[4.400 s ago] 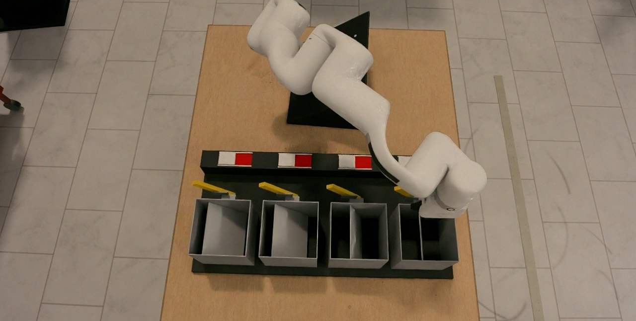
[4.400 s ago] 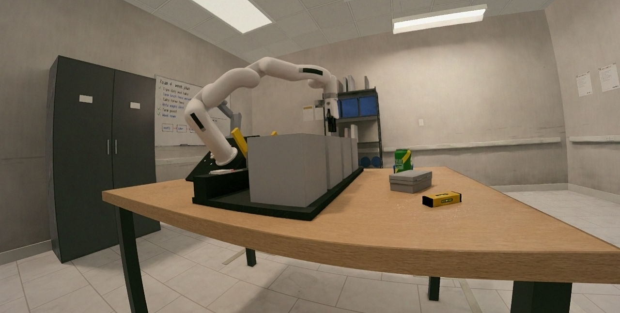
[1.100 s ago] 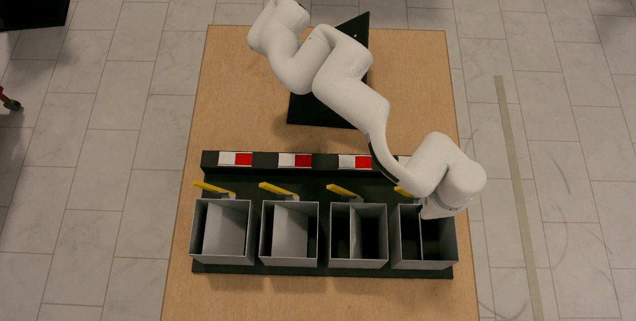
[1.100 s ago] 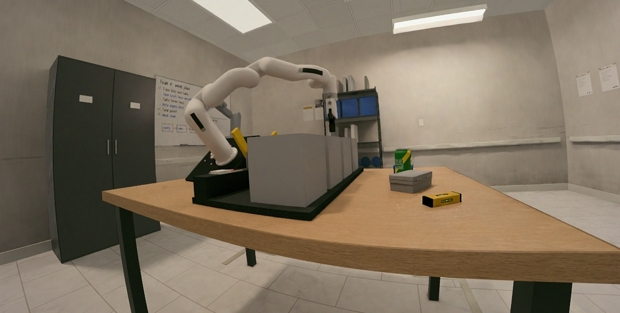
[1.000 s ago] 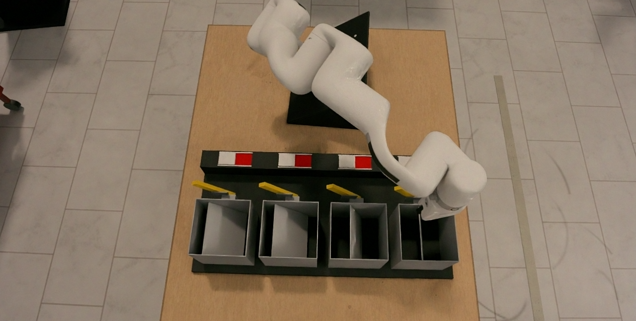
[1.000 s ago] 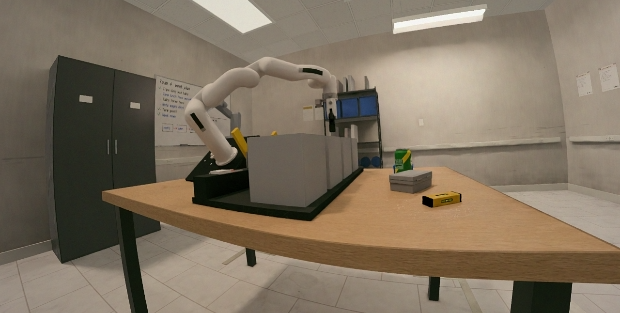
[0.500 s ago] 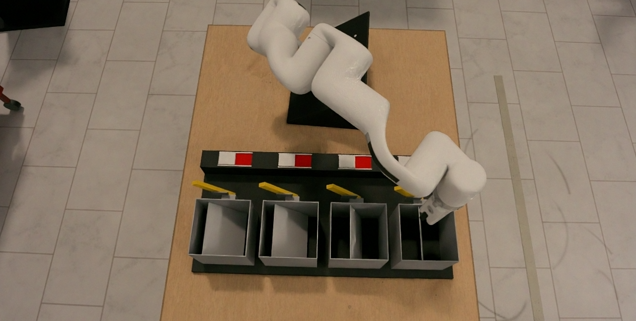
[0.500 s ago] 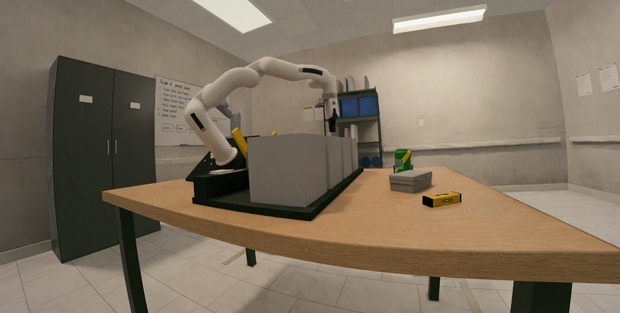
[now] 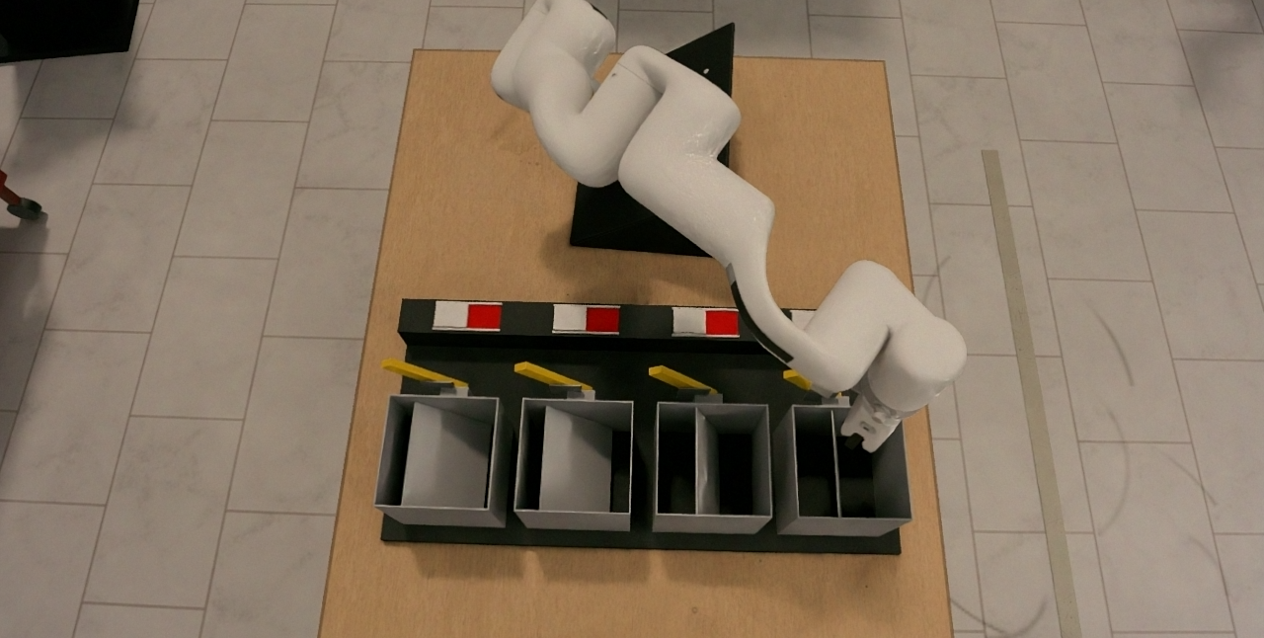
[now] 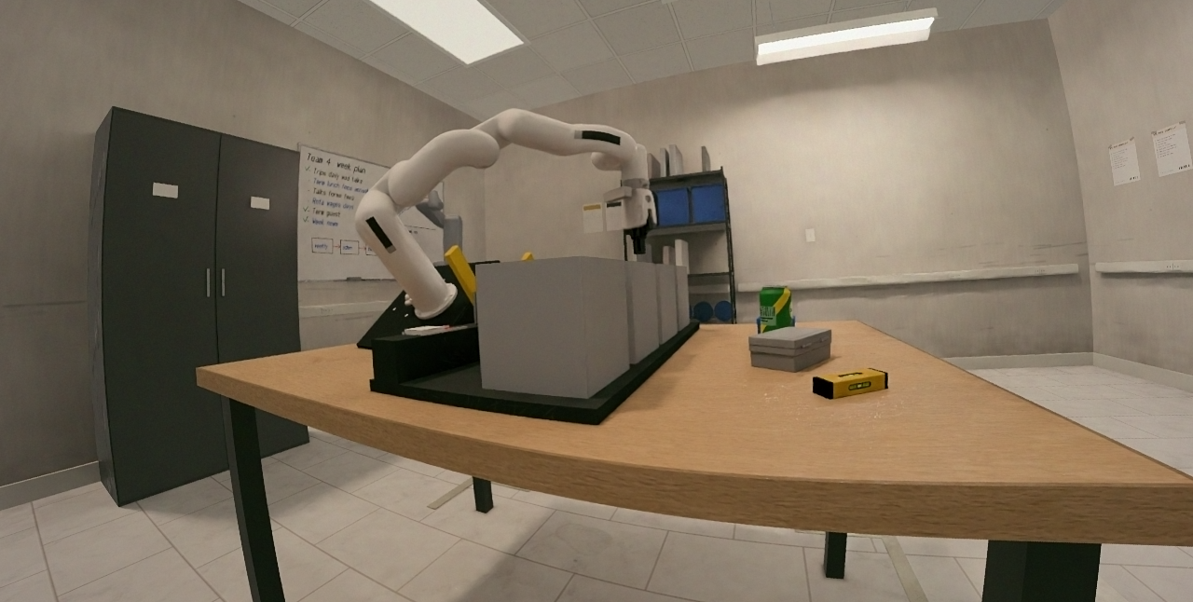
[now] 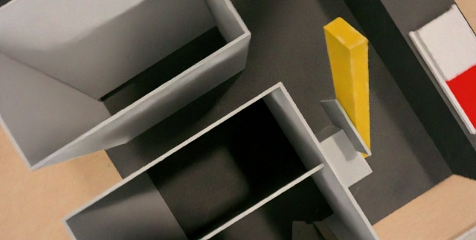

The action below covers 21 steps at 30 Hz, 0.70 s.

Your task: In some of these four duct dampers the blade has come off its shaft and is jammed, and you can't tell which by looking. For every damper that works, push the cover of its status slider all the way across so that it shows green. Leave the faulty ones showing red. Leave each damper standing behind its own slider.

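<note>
My gripper (image 9: 853,441) (image 10: 639,243) (image 11: 308,229) is shut and empty, above the open top of the rightmost damper (image 9: 843,525). That damper's blade (image 9: 835,466) (image 11: 260,202) stands edge-on, and its yellow handle (image 9: 797,380) (image 11: 351,80) slants up. The leftmost damper (image 9: 441,515) and the second damper (image 9: 573,520) show broad tilted blades; the third damper (image 9: 711,524) shows its blade (image 9: 703,461) nearly edge-on. The left slider (image 9: 483,316), second slider (image 9: 602,319) and third slider (image 9: 722,322) show red. The rightmost slider, partly hidden by the arm, shows red (image 11: 465,91) in the wrist view.
The dampers stand on a black base (image 9: 640,543) (image 10: 533,404) on the wooden table (image 9: 495,603). Its raised rail (image 9: 527,318) carries the sliders. A grey case (image 10: 789,348), a yellow and black block (image 10: 851,382) and a green can (image 10: 774,307) are farther off on the table.
</note>
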Each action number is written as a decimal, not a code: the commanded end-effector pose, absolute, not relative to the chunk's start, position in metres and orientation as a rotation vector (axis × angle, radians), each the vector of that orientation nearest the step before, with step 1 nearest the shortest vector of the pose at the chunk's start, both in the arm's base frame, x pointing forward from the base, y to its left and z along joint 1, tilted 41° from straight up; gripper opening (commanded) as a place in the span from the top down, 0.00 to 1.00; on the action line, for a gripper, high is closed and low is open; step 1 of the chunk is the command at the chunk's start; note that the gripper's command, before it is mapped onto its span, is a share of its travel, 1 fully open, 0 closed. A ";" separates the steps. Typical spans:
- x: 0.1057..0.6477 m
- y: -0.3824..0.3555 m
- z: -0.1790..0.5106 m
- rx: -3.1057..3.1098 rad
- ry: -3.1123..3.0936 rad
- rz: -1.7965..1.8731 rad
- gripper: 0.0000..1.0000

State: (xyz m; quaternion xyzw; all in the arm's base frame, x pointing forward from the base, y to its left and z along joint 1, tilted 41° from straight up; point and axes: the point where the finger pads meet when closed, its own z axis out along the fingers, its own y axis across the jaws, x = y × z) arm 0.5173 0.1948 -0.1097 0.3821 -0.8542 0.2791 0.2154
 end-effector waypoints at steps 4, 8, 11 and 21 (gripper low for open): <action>0.518 0.197 -0.108 1.311 -2.191 0.681 1.00; 0.518 0.197 -0.108 1.416 -2.103 0.640 1.00; 0.518 0.196 -0.108 1.492 -2.035 0.608 1.00; 0.518 0.196 -0.108 1.607 -1.923 0.557 1.00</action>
